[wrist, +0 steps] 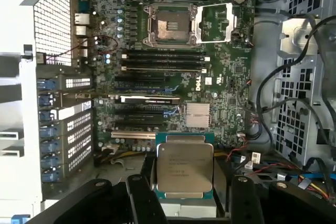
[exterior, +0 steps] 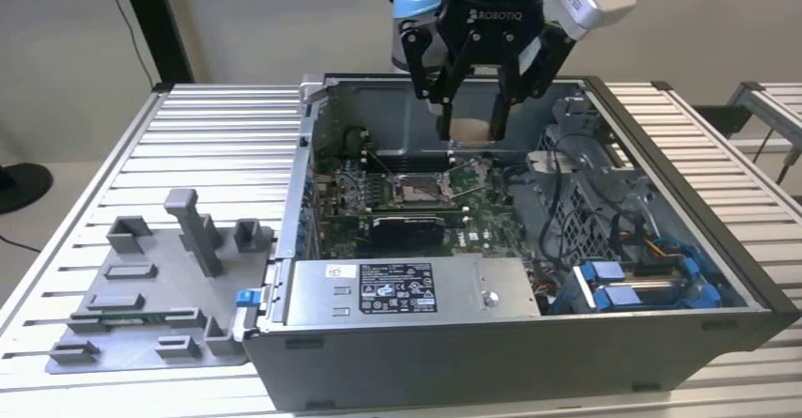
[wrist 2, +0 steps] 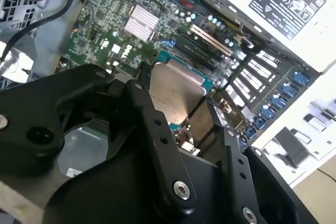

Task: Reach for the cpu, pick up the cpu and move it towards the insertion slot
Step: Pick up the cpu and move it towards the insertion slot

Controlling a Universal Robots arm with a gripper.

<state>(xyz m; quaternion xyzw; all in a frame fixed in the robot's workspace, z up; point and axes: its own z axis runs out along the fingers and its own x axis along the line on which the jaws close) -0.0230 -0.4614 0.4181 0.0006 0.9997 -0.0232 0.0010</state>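
Observation:
My gripper (exterior: 474,129) hangs above the open computer case, shut on the cpu (exterior: 471,130), a small flat square chip with a pale silvery-beige top and a thin green edge. Both wrist views show the cpu (wrist: 184,168) (wrist 2: 176,92) clamped between the black fingers (wrist: 139,199). The insertion slot (exterior: 416,187) lies on the green motherboard below and slightly to the exterior view's left of the chip. In the first wrist view the insertion slot (wrist: 169,23) is a silver-framed square socket with a dark centre, its cover plate swung open beside it.
The grey case (exterior: 527,249) has tall walls, a power supply (exterior: 401,291) at the front and a cable bundle with blue connectors (exterior: 626,282) toward the exterior view's right. A grey fixture plate with blocks (exterior: 157,296) sits on the slatted table (exterior: 213,127) left of the case.

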